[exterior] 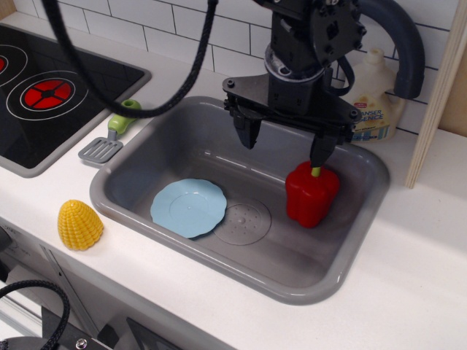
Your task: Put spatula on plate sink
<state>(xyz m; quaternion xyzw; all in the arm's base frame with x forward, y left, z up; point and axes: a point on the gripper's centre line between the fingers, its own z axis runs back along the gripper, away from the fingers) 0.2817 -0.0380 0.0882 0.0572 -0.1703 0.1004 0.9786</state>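
One spatula (111,136), one plate (189,208), one sink (131,157), one red pepper (312,194), one yellow corn piece (79,224), one bottle (376,98) and one stovetop (44,102) are showing in the view.

The spatula is lying on the white tabletop (408,262) between the stovetop and the sink's left rim, outside the basin. Its slotted grey blade is pointing toward the camera, and its lime-green handle is running up behind a black cable (95,87) that is crossing it and hiding part of it. Whether the blade is touching the sink rim cannot be told.

The plate is sitting inside the sink on the left part of the floor, its edge overlapping the round embossed drain (244,222). The plate is light blue, round, and gently scalloped at the rim. The sink is grey, glossy plastic, rectangular with rounded corners and a thick rim.

The tool (286,142) is hanging over the back of the basin with its two black fingers spread wide and holding nothing. The right finger is standing just above the pepper's green stem; contact cannot be confirmed. The arm above the tool is being cut off by the top edge.

The pepper is standing upright on the right part of the sink floor. The bottle is partly hidden behind the arm, and its label is only partly readable. The stovetop is being cut off at the left edge. The corn is resting on the tabletop by the sink's near left corner, ribbed and dome-shaped.
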